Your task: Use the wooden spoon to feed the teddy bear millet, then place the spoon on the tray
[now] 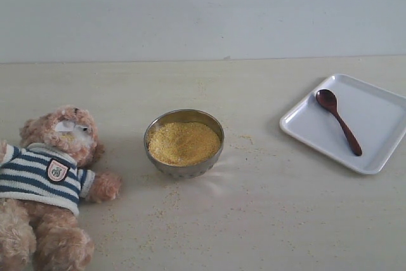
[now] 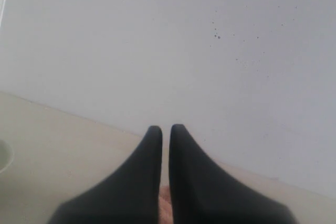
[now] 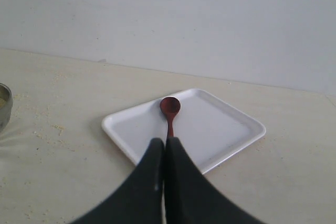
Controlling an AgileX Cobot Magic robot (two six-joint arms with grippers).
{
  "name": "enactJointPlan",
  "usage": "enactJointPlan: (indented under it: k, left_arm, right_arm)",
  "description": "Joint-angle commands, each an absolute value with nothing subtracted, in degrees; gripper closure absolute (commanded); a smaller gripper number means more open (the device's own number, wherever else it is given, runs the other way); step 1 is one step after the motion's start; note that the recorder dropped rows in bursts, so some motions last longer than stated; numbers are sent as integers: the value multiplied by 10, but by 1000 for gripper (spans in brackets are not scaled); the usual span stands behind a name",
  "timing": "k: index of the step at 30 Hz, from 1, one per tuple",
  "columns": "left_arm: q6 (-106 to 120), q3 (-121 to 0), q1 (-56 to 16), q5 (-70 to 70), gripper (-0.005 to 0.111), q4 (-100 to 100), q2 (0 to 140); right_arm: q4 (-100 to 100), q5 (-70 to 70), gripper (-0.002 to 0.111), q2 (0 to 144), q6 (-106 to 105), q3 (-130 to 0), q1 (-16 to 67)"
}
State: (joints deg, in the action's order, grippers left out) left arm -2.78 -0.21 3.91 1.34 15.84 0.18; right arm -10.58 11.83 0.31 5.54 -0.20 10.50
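Note:
The teddy bear (image 1: 54,176) lies on its back at the left of the table, with yellow grains on its white muzzle. The millet (image 1: 184,142) fills a round steel bowl (image 1: 184,169) in the middle. On the white tray (image 1: 380,118) at the right lies the wooden spoon (image 1: 338,120), free of any grip. Neither gripper shows in the exterior view. My right gripper (image 3: 165,141) is shut and empty; the spoon (image 3: 170,107) rests on the tray (image 3: 220,124) beyond its tips. My left gripper (image 2: 165,128) is shut with nothing held, and a bit of the bear's fur (image 2: 165,208) shows beneath it.
Loose millet grains (image 1: 244,138) are scattered on the beige table around the bowl and toward the front. A plain pale wall stands behind the table. The steel bowl's edge (image 3: 4,106) shows at one side of the right wrist view.

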Motion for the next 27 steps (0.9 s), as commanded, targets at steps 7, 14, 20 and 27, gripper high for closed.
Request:
enactJointPlan:
  k: [7, 14, 20, 27]
  left_arm:
    - [-25, 0, 34, 18, 102, 155, 0]
    - [-24, 0, 34, 14, 102, 154, 0]
    - [-20, 0, 34, -65, 102, 154, 0]
    - [56, 0, 34, -170, 102, 91, 0]
  right_arm:
    - [-108, 118, 108, 0, 56, 0, 103]
    - [-108, 118, 108, 0, 57, 0, 103]
    - [-108, 118, 108, 0, 57, 0, 103]
    - [-108, 118, 108, 0, 57, 0, 103]
